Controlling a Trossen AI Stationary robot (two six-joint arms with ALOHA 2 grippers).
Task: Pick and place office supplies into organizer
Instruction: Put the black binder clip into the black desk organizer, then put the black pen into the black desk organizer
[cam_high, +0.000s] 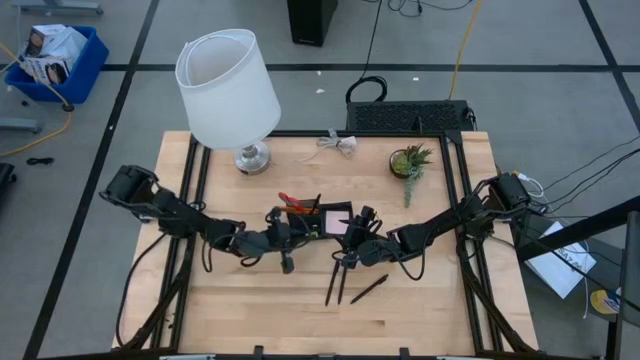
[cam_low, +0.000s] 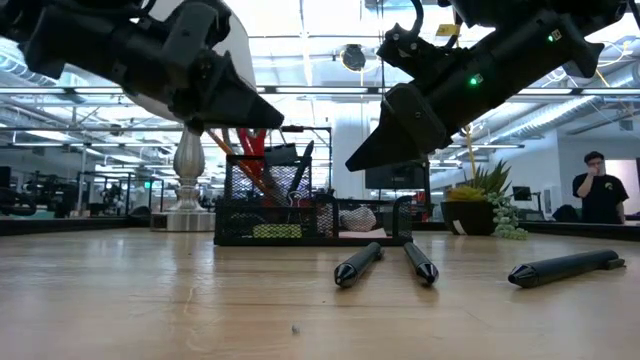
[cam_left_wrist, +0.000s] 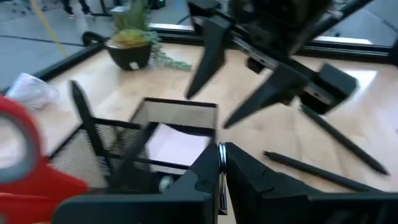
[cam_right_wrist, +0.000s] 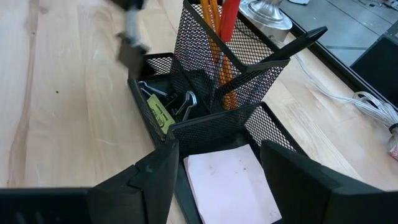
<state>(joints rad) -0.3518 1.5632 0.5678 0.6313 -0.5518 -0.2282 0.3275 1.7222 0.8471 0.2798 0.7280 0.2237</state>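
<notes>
The black mesh organizer (cam_high: 318, 216) stands mid-table. Its tall cup (cam_right_wrist: 224, 56) holds red-handled scissors (cam_left_wrist: 25, 168), orange pencils and a black pen. A pale pink sticky-note pad (cam_right_wrist: 230, 180) lies in a low compartment, and binder clips (cam_right_wrist: 177, 102) lie in another. Three black pens (cam_high: 345, 280) (cam_low: 358, 263) lie on the table near the organizer. My left gripper (cam_left_wrist: 221, 186) hovers at the organizer's left near side, shut on a thin metal clip. My right gripper (cam_right_wrist: 227, 180) is open above the pad compartment, touching nothing. My left gripper pinches a thin silvery wire clip (cam_left_wrist: 221, 163) between its two fingertips. Only the clip's narrow edge shows in the seam between the fingers. It is lifted clear of the table, beside the organizer.
A white-shaded lamp (cam_high: 232, 95) stands at the table's far left and a small potted plant (cam_high: 410, 162) at the far right. A white cord (cam_high: 340, 143) lies between them. Bare wood spreads across the near half of the table. A person (cam_low: 604, 188) stands in the room beyond.
</notes>
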